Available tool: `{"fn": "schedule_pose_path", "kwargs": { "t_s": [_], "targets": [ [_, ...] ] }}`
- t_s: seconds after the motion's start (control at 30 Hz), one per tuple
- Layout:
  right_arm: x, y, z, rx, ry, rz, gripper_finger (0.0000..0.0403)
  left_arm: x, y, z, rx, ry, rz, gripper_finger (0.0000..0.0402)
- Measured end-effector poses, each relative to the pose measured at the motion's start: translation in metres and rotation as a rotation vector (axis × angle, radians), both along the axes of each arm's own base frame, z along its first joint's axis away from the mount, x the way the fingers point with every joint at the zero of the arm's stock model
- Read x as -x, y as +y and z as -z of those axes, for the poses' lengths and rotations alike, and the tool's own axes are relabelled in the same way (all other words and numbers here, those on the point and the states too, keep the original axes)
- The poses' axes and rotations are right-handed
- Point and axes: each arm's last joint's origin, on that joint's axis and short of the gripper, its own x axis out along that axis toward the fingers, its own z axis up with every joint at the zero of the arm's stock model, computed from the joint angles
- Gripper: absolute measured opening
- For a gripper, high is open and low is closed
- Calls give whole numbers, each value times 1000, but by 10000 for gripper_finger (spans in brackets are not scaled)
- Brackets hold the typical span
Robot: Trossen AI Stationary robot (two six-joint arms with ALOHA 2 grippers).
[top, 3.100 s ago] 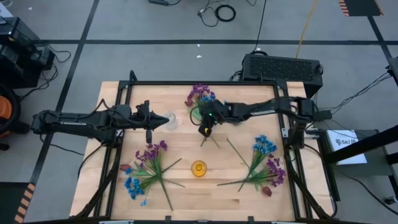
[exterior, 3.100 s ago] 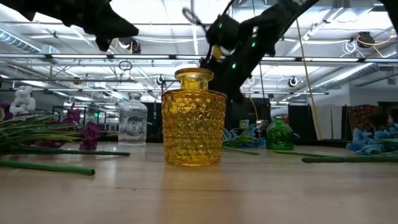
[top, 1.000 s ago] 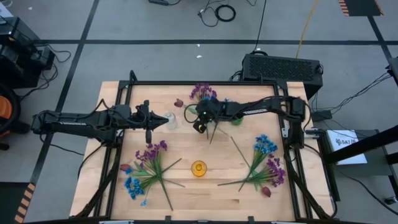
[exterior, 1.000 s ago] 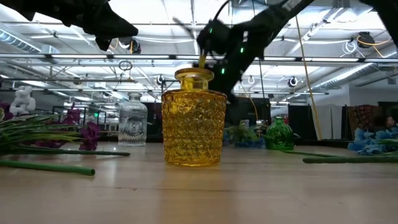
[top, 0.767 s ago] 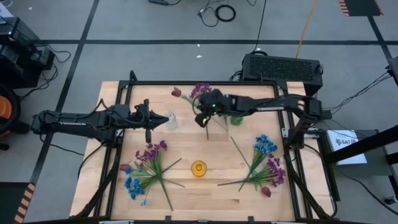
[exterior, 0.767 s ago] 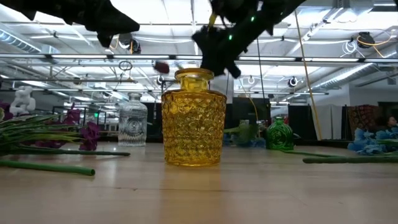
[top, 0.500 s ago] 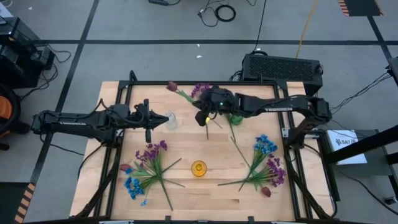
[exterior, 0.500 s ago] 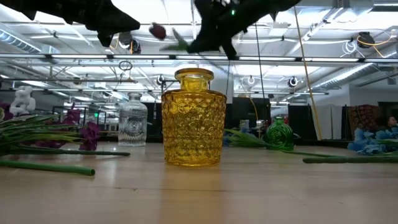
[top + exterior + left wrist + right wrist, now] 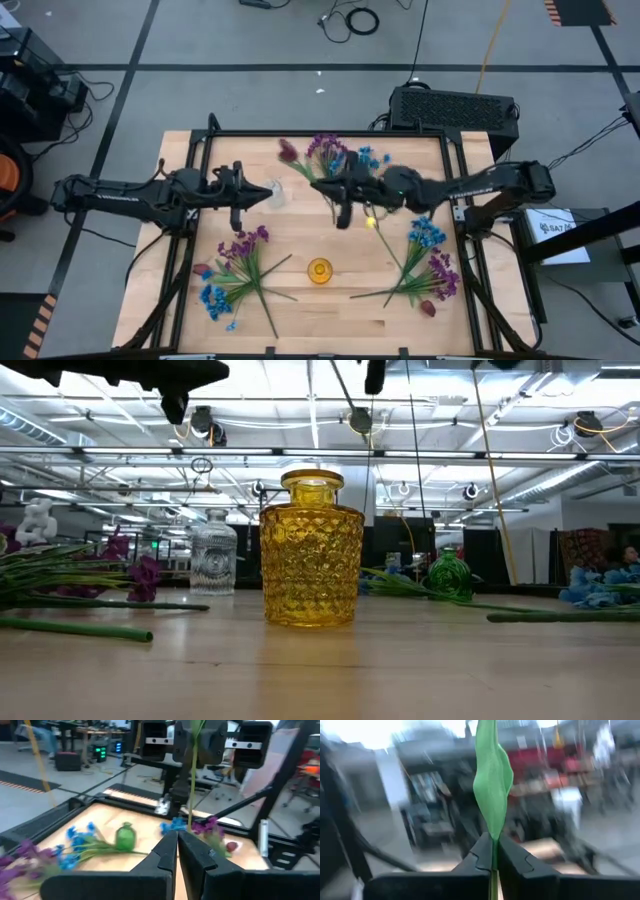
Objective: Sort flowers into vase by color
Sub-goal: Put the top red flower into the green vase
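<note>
My right gripper (image 9: pixel 326 186) is high over the table's far middle, shut on a dark red flower whose blossom (image 9: pixel 288 150) shows toward the far left of it. My left gripper (image 9: pixel 262 194) is shut and empty beside the clear vase (image 9: pixel 273 192). The yellow vase (image 9: pixel 319 270) stands mid-table and the green vase (image 9: pixel 450 575) stands behind it. Purple and blue flowers (image 9: pixel 335 152) lie at the far edge. More flowers lie in bunches at the near left (image 9: pixel 235 265) and near right (image 9: pixel 425 262). My right gripper pinches the flower's thin green stem (image 9: pixel 493 851) between its two fingertips. The fingers point about level toward the table's left and lie across the stem. A green leaf (image 9: pixel 493 775) stands above the fingers. The lower stem (image 9: pixel 191 795) hangs straight down, clear of the table.
The wooden table (image 9: pixel 300 325) has a dark frame around it. Flower stems (image 9: pixel 70 628) lie flat on the near left and right of the yellow vase. A black box (image 9: pixel 455 108) stands behind the far right edge. Bare wood lies in front of the yellow vase.
My right gripper has risen from low over the far middle, leaving the top of the low view. The dark red flower has come up with it, and its stem end has left the table and now hangs free.
</note>
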Motion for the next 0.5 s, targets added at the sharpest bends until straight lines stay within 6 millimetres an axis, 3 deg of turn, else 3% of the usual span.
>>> {"fn": "schedule_pose_path", "kwargs": {
  "t_s": [0.2, 0.5],
  "targets": [
    [13, 10, 35, -22, -151, -13, 4, -17, -9, -3, -17, -96, 59, 82],
    [12, 13, 37, -22, -149, -11, 4, -42, -10, 0, -17, -199, 49, 224]
  ]
}}
